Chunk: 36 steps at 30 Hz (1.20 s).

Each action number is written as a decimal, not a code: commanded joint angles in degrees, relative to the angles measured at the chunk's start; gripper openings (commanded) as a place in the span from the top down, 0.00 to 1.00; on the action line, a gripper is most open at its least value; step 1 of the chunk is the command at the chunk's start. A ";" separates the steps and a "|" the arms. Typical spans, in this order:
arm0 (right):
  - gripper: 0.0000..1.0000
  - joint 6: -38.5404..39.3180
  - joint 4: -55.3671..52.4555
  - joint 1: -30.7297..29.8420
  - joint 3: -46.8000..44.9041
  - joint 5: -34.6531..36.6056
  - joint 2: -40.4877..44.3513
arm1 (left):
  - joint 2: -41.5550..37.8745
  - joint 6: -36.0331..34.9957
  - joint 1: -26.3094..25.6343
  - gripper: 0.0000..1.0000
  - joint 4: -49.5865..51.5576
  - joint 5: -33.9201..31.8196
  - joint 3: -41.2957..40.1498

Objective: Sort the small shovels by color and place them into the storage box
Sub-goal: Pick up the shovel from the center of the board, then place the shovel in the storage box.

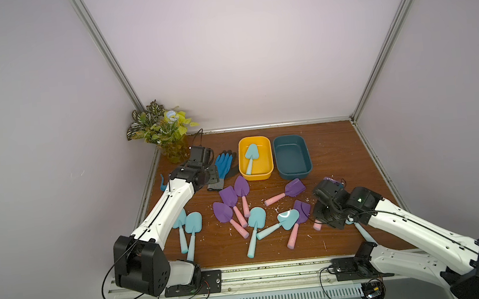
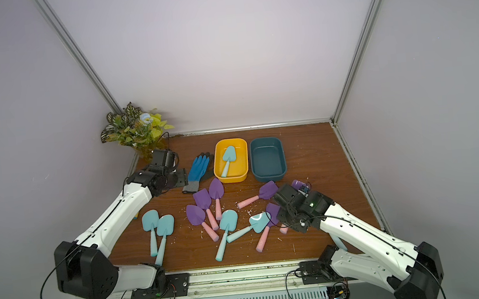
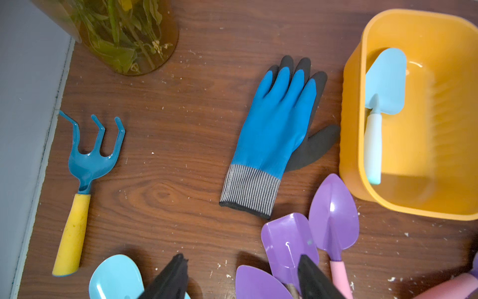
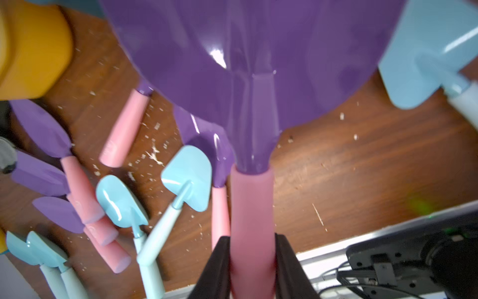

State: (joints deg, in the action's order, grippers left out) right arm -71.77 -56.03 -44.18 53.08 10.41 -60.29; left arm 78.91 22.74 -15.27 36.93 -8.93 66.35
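Enclosed by pale walls [image 1: 238, 51]; working surface a brown wood-grain tabletop [image 1: 337, 146] flecked with white debris. Reaching in from the near corners: left arm [image 1: 163, 211] and right arm [image 1: 413, 223], white with black joints. Left gripper [image 3: 241, 262] spread open, gripping nothing, poised over the left edge of the shovel pile. Right gripper [image 4: 252, 246] clamped on the pink handle of a purple shovel [image 4: 245, 64], at the right edge of the pile, in front of the teal storage box [image 1: 294, 175]. Set just beside that box at rear centre: yellow storage box [image 1: 257, 177], containing one aqua shovel [image 1: 251, 152]. Standing in the rear left corner: leafy plant [image 1: 161, 124] in an amber jar. Lying flat left of the yellow box: blue work glove [image 1: 224, 163]. Scattered mid-table: purple shovels [image 1: 227, 196] with pink handles, crossed with aqua shovels [image 1: 256, 216]; two more aqua lying parallel beside the left arm. Lying near the left wall: blue three-pronged rake [image 3: 88, 160] with yellow handle.
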 commanded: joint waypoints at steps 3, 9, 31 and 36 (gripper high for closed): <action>0.90 26.69 2.28 7.88 13.76 5.69 -9.05 | -0.88 1.77 0.76 0.31 -0.72 0.66 -0.67; 0.90 40.35 9.20 12.95 23.15 3.23 -18.94 | -4.48 1.83 -0.03 0.33 -3.26 -0.11 -3.79; 0.87 48.13 14.80 15.88 40.78 0.55 -43.96 | -7.04 2.94 -5.12 0.33 -11.49 1.69 -6.73; 0.87 46.68 8.93 16.23 49.22 1.60 -52.77 | -7.41 0.92 -5.12 0.33 -12.83 1.48 -8.41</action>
State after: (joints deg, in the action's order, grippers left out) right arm -24.86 -42.13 -28.36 99.20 10.41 -111.55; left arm 72.05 25.34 -20.12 25.58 -7.92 59.29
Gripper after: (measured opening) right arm 0.282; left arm 0.673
